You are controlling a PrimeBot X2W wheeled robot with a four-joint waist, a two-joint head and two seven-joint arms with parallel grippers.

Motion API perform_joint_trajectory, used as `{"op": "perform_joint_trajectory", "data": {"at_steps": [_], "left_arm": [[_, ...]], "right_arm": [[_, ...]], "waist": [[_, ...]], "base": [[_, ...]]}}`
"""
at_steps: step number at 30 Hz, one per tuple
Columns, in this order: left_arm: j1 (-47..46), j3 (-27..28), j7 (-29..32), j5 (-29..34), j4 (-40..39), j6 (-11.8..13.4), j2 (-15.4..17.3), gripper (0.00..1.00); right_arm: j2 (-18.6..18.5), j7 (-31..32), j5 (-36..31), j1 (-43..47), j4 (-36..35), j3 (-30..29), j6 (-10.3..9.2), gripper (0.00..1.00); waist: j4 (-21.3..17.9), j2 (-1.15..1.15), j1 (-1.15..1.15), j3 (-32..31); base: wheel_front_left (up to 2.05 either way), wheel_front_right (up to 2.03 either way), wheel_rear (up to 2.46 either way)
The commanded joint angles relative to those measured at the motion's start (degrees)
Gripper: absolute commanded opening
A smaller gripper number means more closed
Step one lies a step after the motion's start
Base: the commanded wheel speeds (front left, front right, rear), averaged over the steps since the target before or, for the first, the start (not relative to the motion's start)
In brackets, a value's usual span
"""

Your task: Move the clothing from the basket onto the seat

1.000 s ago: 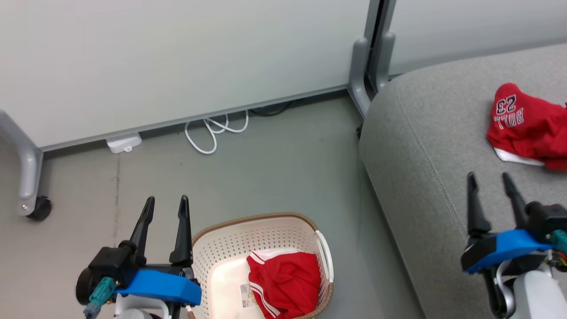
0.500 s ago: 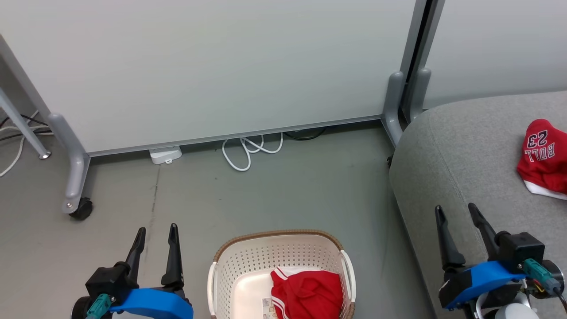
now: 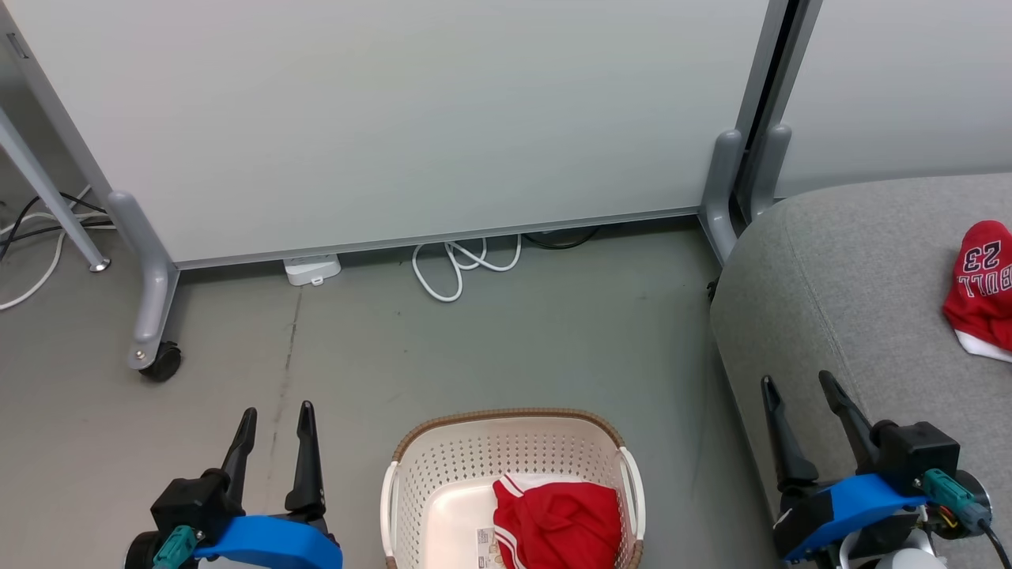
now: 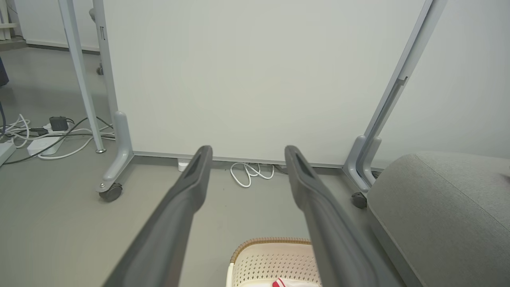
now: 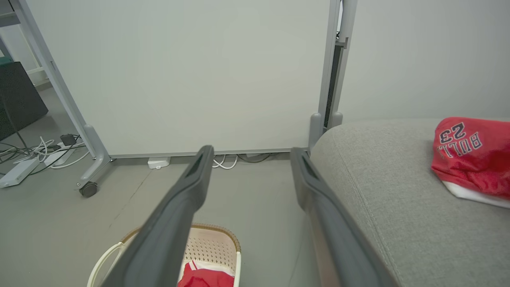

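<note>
A cream perforated basket (image 3: 443,466) (image 4: 259,263) (image 5: 207,243) with a brown rim stands on the floor at the bottom centre. In it lies a red garment with white stripes (image 3: 557,525) (image 5: 207,277). Another red garment lettered "BULL 23" (image 3: 980,288) (image 5: 470,155) rests on the grey seat (image 3: 862,292) (image 4: 446,199) (image 5: 390,187) at the right. My left gripper (image 3: 277,412) (image 4: 247,151) is open and empty, left of the basket. Just as open and empty, my right gripper (image 3: 794,379) (image 5: 251,151) hovers over the seat's front corner.
A white partition panel (image 3: 395,118) on grey wheeled feet (image 3: 154,356) closes off the back. A white cable loop (image 3: 462,265) and a white power block (image 3: 312,269) lie at its base. More cables (image 3: 32,237) trail at the far left. Grey floor surrounds the basket.
The head camera has swung left, so the seat and the basket shifted rightward in the picture. Both grippers stay open and empty; the garments have not moved.
</note>
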Motion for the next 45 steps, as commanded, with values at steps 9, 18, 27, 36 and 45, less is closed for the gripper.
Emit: {"op": "perform_joint_trajectory", "data": {"at_steps": [9, 18, 27, 36, 45], "left_arm": [[-0.6, 0.4, -0.1, 0.6, -0.2, -0.4, 0.0, 1.00], [-1.9, -0.3, -0.2, 0.4, -0.3, -0.4, -0.1, 1.00], [-4.9, -1.3, -0.2, 0.1, 0.8, -0.4, -0.3, 1.00], [-11.8, -4.8, -0.2, 0.5, 5.4, -0.4, -0.3, 1.00], [-20.4, -11.2, -0.2, -1.0, 17.5, -0.4, 0.9, 1.00]], "right_arm": [[0.1, -0.4, 1.0, 0.0, 0.3, 0.2, 0.01, 1.00], [0.1, -0.5, 0.7, -1.0, -0.6, 1.0, 0.01, 1.00], [0.1, 0.1, -0.6, -4.3, -2.3, 3.3, 0.01, 1.00], [0.1, -0.1, -2.2, -8.7, -3.9, 5.3, 0.01, 1.00], [0.1, -1.9, -0.7, -12.8, -5.1, 9.0, 0.01, 1.00]], "waist": [[-0.6, 0.00, 0.00, 0.8], [-1.1, 0.00, 0.00, 3.3], [-4.2, 0.00, 0.00, 10.6], [-9.2, 0.00, 0.00, 21.9], [-15.2, 0.00, 0.00, 30.7]], "base": [[0.00, 0.00, 0.00], [0.00, 0.00, 0.00], [0.00, 0.00, 0.00], [0.00, 0.00, 0.00], [0.00, 0.00, 0.00]]}}
